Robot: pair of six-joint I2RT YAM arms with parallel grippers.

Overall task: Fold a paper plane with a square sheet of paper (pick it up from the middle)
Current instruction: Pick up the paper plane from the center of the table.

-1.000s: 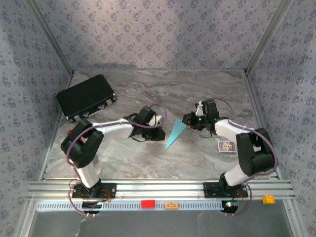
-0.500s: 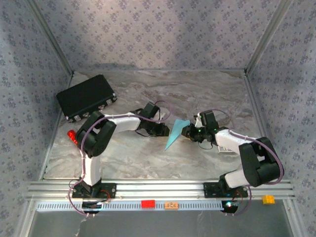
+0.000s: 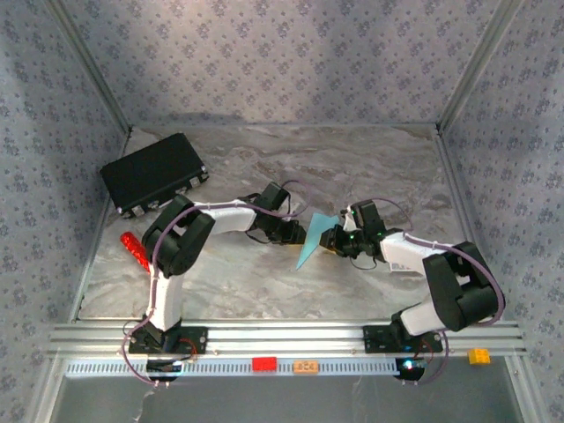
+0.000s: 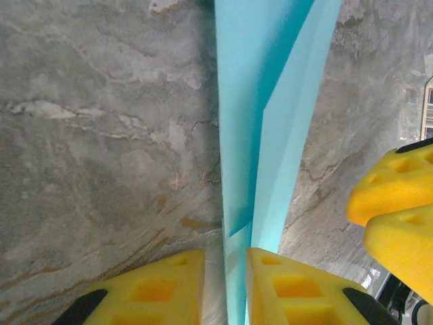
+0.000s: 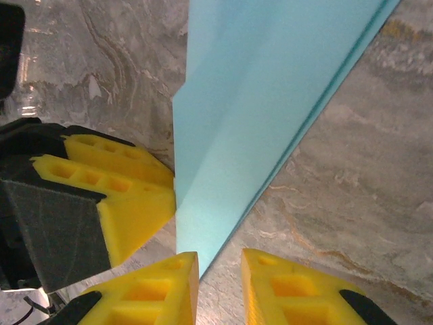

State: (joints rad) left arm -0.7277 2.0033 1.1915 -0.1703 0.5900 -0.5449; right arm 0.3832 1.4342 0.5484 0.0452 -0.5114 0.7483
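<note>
The light cyan paper is folded into a slim pointed paper plane (image 3: pixel 312 238) at mid-table, its tip toward the near edge. My left gripper (image 3: pixel 293 233) comes at it from the left and my right gripper (image 3: pixel 335 240) from the right. In the left wrist view the plane (image 4: pixel 270 101) stands on edge and runs between my left gripper's (image 4: pixel 224 254) jaws. It lies against the right one, with a slit of table showing beside the left one. In the right wrist view my right gripper (image 5: pixel 220 256) is narrowly open; the plane's (image 5: pixel 264 101) corner ends at its left fingertip.
A black case (image 3: pixel 154 174) lies at the back left. A small red stick (image 3: pixel 135 248) rests near the left wall. A printed card (image 4: pixel 428 108) lies by the right arm. Small coloured blocks (image 3: pixel 263 363) sit on the front rail.
The left arm has swung right and brought its gripper up to the paper. The right gripper has moved nearer. The plane's wide end is still between them.
</note>
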